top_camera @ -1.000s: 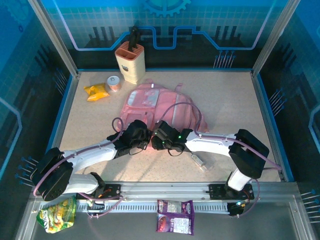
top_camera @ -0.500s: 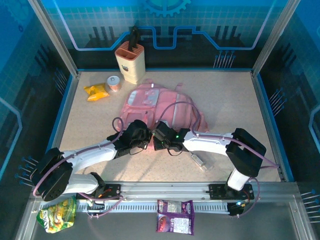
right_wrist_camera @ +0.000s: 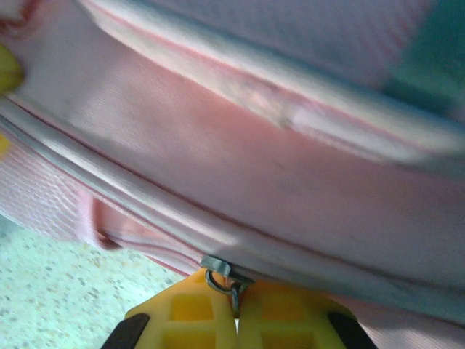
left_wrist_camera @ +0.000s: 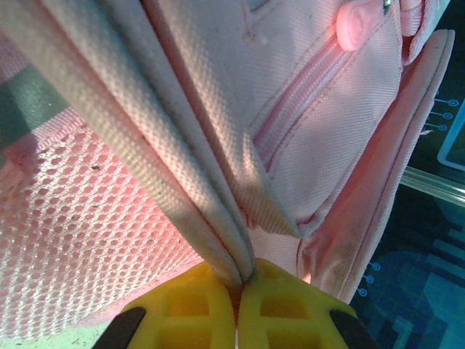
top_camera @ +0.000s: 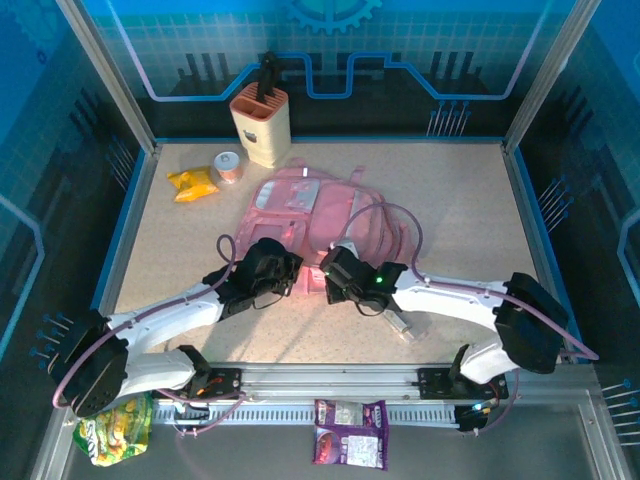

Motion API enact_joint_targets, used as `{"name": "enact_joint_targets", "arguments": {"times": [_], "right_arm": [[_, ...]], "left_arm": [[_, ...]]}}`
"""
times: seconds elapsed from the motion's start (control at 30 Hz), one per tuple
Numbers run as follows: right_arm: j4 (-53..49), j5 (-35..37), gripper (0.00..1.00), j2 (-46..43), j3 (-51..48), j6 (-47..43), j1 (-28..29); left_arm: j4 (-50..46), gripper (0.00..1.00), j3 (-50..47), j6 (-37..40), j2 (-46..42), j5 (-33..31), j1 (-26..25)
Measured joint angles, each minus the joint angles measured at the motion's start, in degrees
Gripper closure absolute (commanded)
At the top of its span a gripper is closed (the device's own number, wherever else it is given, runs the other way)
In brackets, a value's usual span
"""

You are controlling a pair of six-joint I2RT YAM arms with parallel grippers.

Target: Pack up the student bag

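Note:
The pink student bag [top_camera: 305,205] lies flat in the middle of the table, its near edge held between both grippers. My left gripper [top_camera: 288,272] sits at the bag's near left edge. In the left wrist view that gripper [left_wrist_camera: 237,291] is shut on a fold of the bag's pale trim [left_wrist_camera: 182,182], with pink mesh [left_wrist_camera: 73,240] to the left. My right gripper [top_camera: 332,274] is at the near right edge. In the right wrist view it [right_wrist_camera: 235,305] is shut on the metal zip pull [right_wrist_camera: 221,273] of the bag [right_wrist_camera: 254,167], below the pale zip line.
A beige holder [top_camera: 262,122] stands at the back, with a small roll [top_camera: 229,167] and a yellow packet [top_camera: 192,183] beside it. A clear item [top_camera: 400,323] lies by the right arm. A green packet [top_camera: 115,432] and a purple packet [top_camera: 350,433] lie off the table's front.
The right arm's elbow has swung out to the right and its gripper has shifted right along the bag's edge. The bag's top has stayed about where it was. The left gripper barely moved.

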Motion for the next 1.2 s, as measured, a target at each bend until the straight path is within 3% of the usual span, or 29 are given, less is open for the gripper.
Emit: {"name": "enact_joint_targets", "arguments": {"times": [0.4,0.67,1.0,1.2], "right_arm": [[1.01,-1.77,1.00,-4.48,-4.61,-6.05,-3.06],[1.25,-6.38,0.99,-11.02,-9.60,-13.94,-11.39],[3.85,-15.13,0.67,-3.48,-8.66,-20.55,-14.36],[5.09,-16.81,0.70,-3.21,-8.50,-22.60,-15.47]], "left_arm": [[0.02,1.00,-0.55,0.31,-0.07,1.38,0.46],[-3.96,1.00,1.40,5.55,-0.04,2.99,2.01],[-5.99,1.00,1.88,9.05,1.88,3.26,3.19],[-5.95,1.00,1.90,9.31,2.73,3.32,3.21]]}}
